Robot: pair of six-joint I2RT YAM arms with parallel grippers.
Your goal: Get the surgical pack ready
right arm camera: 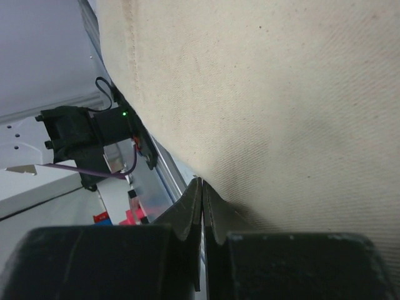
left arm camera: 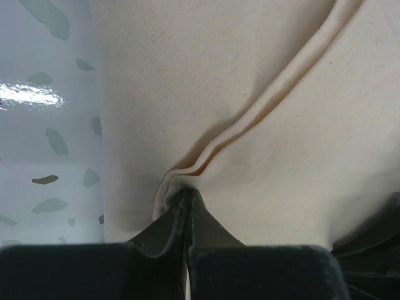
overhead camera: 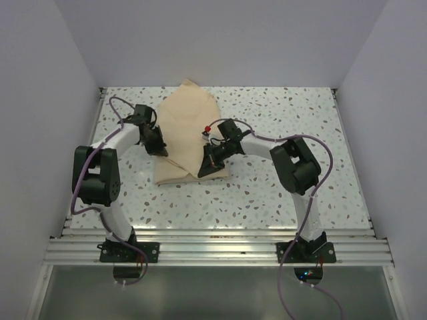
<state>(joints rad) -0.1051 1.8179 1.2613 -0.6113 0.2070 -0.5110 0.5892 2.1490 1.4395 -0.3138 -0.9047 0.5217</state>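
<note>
Position: the surgical pack (overhead camera: pixel 187 133) is a tan cloth bundle lying on the bench (overhead camera: pixel 280 193). It sits directly between my two end effectors. From my left end effector (overhead camera: pixel 159 148) it extends rightward, and from my right end effector (overhead camera: pixel 208 163) it extends leftward and away.

Long axis: it runs from the broad near edge to a narrow point on the far side, away from my bases. Both end effectors stand toward the near half.

Left end effector: the jaws are closed on the pack's left margin. In the left wrist view a raised fold (left arm camera: pixel 250 125) runs straight into the fingertips and puckers there, so I judge cloth is pinched.

Right end effector: the jaws are closed, with the tips meeting at the pack's hem near the middle of its near edge. The cloth fills the view just beside and beyond the tips. I cannot confirm that any cloth is caught between them.

Reach: both end effectors are at the cloth, so neither is nearer than the other.

Contents: no tray, instruments or gauze are visible, only cloth.

Judgement: the coming move depends on the cloth spanning the gap between my two grips. Any lift or fold should move both sides together across the long axis. The right-side hold should be verified first, because an unheld edge would trail.
</note>
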